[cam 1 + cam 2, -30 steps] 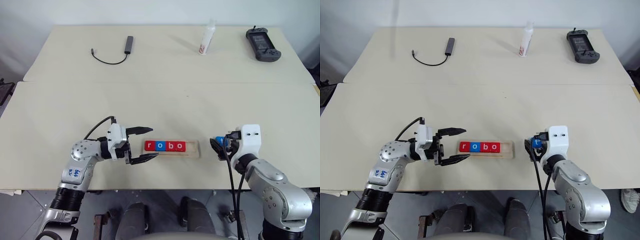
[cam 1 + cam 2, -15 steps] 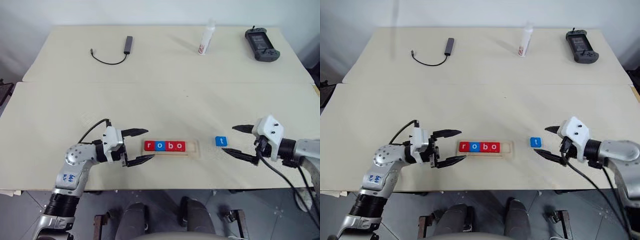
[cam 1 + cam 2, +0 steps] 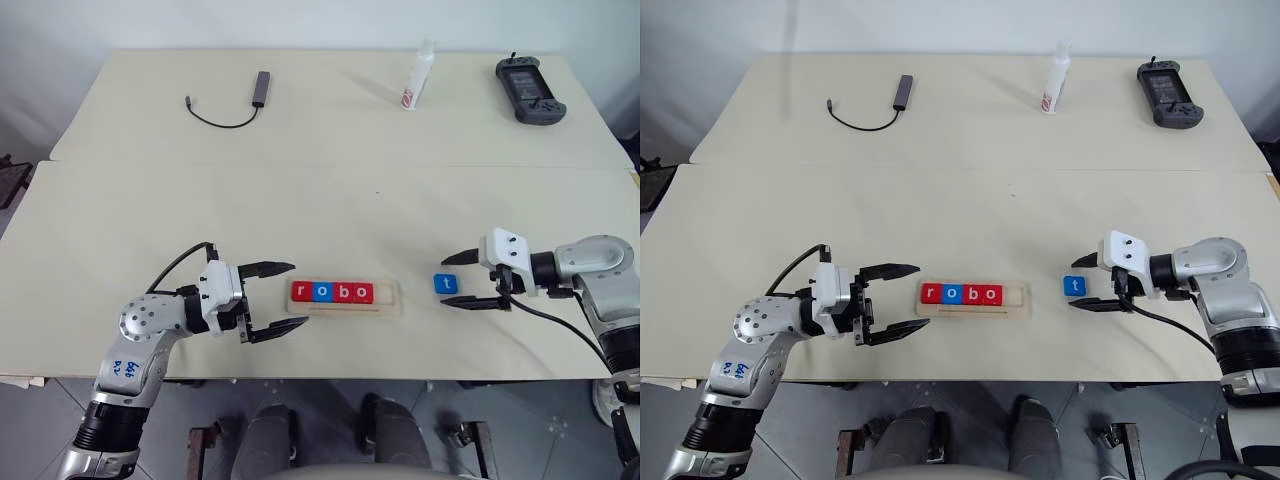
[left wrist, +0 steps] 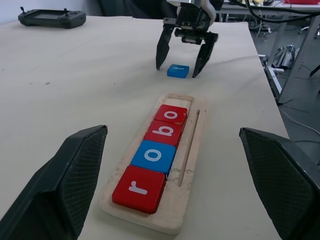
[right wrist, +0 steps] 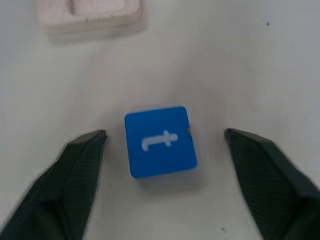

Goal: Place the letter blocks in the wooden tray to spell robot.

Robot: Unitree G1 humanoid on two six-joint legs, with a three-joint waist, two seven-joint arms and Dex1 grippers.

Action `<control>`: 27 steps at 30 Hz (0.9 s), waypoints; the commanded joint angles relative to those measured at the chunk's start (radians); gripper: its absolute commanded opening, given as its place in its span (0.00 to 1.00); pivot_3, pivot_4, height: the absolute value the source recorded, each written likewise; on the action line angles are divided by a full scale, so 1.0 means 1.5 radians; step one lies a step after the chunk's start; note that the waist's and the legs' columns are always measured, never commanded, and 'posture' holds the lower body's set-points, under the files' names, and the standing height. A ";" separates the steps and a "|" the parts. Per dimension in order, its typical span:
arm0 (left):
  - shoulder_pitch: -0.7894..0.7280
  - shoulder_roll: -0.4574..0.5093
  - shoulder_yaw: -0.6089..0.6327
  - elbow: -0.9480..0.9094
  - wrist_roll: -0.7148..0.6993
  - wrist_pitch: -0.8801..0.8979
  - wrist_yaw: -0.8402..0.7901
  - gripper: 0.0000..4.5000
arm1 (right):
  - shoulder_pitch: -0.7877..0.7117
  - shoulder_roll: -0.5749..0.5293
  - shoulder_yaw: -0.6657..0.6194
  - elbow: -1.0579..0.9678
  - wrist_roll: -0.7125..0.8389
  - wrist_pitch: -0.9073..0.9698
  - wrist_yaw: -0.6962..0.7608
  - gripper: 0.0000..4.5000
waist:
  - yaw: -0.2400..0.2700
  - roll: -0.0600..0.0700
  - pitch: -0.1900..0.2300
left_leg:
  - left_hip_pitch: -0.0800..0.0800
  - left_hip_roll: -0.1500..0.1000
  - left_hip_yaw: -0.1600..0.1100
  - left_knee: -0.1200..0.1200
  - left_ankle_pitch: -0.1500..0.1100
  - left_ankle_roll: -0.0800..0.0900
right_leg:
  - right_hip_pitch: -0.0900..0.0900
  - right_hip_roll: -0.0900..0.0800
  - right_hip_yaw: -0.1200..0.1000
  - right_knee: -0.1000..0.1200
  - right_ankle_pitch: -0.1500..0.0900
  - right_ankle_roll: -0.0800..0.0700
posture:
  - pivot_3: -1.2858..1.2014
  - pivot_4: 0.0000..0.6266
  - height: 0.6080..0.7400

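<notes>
From the head views, 4 letter blocks seated in the wooden tray, blue t block loose on the table beside it; from the wrist views, right gripper wide astride it, left gripper wide and empty, risking a skewed pinch flipping the tile.

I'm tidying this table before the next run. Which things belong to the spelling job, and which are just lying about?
Belongs to the job:
wooden tray
r, o, b, o tiles in the tray
blue t tile on the table

Just lying about:
cable with adapter
white bottle
black handheld controller
</notes>
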 commanded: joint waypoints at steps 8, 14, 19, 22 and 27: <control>0.005 0.004 0.010 -0.022 -0.004 -0.006 0.016 1.00 | 0.003 0.014 -0.019 -0.121 0.045 0.080 0.005 0.32 | 0.000 0.000 0.000 | 0.000 0.000 0.000 0.000 0.000 0.000 | 0.000 0.000 0.000 0.000 0.000 0.000 | 0.52 0.24 1.00; -0.001 -0.001 0.002 -0.018 -0.004 -0.005 0.017 1.00 | 0.012 0.014 0.008 -0.298 0.063 0.255 -0.026 0.32 | 0.001 0.000 0.000 | 0.000 0.000 0.000 0.000 0.000 0.000 | 0.000 0.000 0.000 0.000 0.000 0.000 | 0.52 0.24 1.00; -0.003 -0.004 -0.004 -0.018 -0.004 -0.002 0.018 1.00 | 0.025 0.022 0.036 -0.353 0.045 0.310 -0.061 0.32 | 0.006 0.000 0.000 | -0.001 0.000 -0.001 0.001 0.000 0.000 | 0.000 0.000 0.000 0.000 0.000 0.000 | 0.52 0.24 1.00; -0.007 -0.002 -0.001 -0.010 -0.005 -0.003 0.017 1.00 | 0.032 0.029 0.046 -0.362 0.041 0.314 -0.072 0.32 | 0.006 0.000 0.000 | -0.001 0.000 -0.001 0.001 0.000 0.000 | 0.000 0.000 0.000 0.000 0.000 0.000 | 0.52 0.24 1.00; -0.015 0.002 0.005 -0.002 -0.005 -0.005 0.015 1.00 | 0.032 0.049 0.062 -0.372 0.037 0.314 -0.084 0.32 | 0.003 0.000 0.000 | -0.001 0.000 -0.001 0.001 0.000 0.000 | 0.000 0.000 0.000 0.000 0.000 0.000 | 0.52 0.24 1.00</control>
